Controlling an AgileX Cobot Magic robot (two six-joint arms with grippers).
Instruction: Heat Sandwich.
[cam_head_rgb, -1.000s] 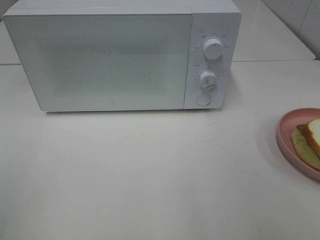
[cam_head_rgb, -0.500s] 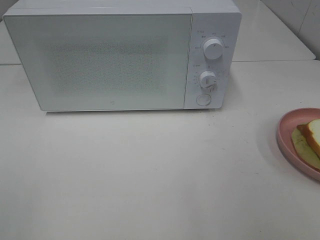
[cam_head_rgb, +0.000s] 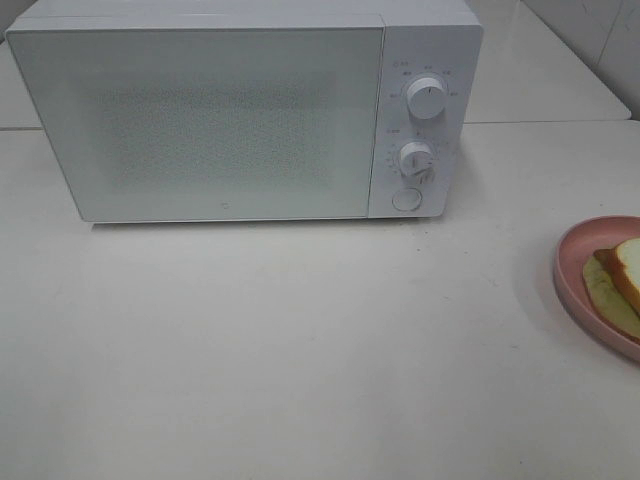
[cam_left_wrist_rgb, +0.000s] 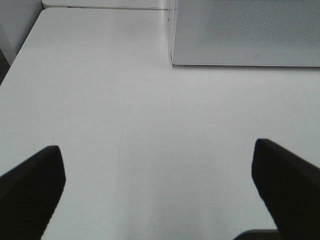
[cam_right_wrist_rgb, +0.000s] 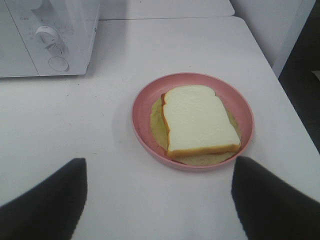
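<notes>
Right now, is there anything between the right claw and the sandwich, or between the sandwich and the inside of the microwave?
Nothing visible lies between the open right claw and the sandwich on its plate; only bare table lies between. But the microwave has its door shut, which blocks the way inside.

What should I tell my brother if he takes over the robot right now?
Left end effector: open, empty, over bare table near the microwave's front.
Right end effector: open, empty, near the pink plate.
The sandwich lies on the pink plate at the table's right side.
The microwave door is shut.
Done: nothing visible yet.
Left: open the door, put the sandwich in, shut it, turn the knobs.
</notes>
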